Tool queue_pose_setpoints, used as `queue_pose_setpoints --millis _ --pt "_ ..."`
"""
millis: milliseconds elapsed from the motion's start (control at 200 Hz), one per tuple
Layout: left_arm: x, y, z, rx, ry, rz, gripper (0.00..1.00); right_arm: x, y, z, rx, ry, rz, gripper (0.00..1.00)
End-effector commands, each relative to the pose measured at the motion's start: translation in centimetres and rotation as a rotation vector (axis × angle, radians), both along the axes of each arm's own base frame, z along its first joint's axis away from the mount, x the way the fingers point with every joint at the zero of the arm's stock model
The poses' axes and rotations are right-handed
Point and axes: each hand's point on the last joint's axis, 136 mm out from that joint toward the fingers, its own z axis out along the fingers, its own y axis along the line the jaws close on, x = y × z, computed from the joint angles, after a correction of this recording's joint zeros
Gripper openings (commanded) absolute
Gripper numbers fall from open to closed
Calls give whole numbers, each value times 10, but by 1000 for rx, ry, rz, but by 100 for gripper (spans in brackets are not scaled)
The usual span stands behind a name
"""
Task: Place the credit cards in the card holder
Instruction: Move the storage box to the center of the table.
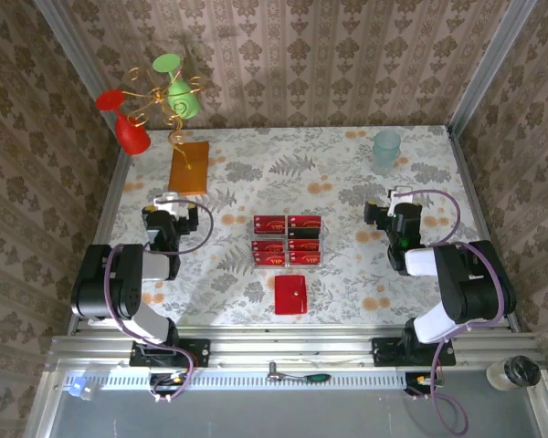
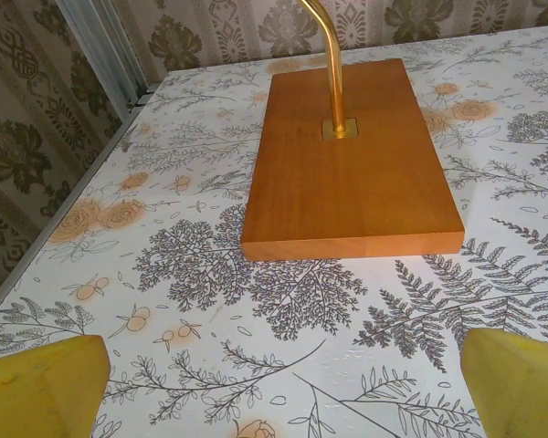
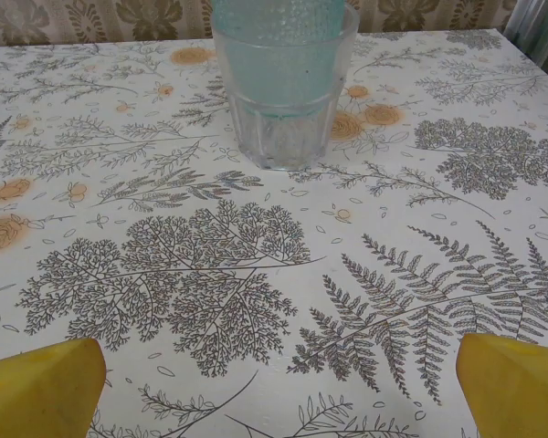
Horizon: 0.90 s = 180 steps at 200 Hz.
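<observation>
1. The counter (image 1: pixel 365 274) has a fern-print cloth, and wallpapered walls stand around it.
2. Six red cards (image 1: pixel 288 242) lie in two columns at its middle; the red wallet (image 1: pixel 290 295) lies just beside them, toward the arms.
3. The left pincer (image 2: pixel 274 392) is wide apart and empty, facing a wooden slab (image 2: pixel 347 164).
4. The right pincer (image 3: pixel 274 392) is wide apart and empty, facing a glass (image 3: pixel 279 91).

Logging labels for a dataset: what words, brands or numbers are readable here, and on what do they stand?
No text can be read in any view.
The credit cards: pale markings, too small and blurred to read.
The card holder, wooden slab and glass: no lettering visible.
</observation>
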Motion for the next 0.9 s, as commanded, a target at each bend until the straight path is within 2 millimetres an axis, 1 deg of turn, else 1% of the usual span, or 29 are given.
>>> queue_pose_setpoints --millis 0,450,695,895 --pt "0 1 3 19 -14 6 100 1 -6 11 -9 -45 -33 100" --pt "0 1 3 17 -15 5 100 1 -6 11 -9 -44 -33 100" --pt "4 8 1 -12 9 16 100 1 -5 10 -7 -44 -32 100" --pt "4 8 1 -12 9 15 100 1 -6 9 -5 -38 -31 100"
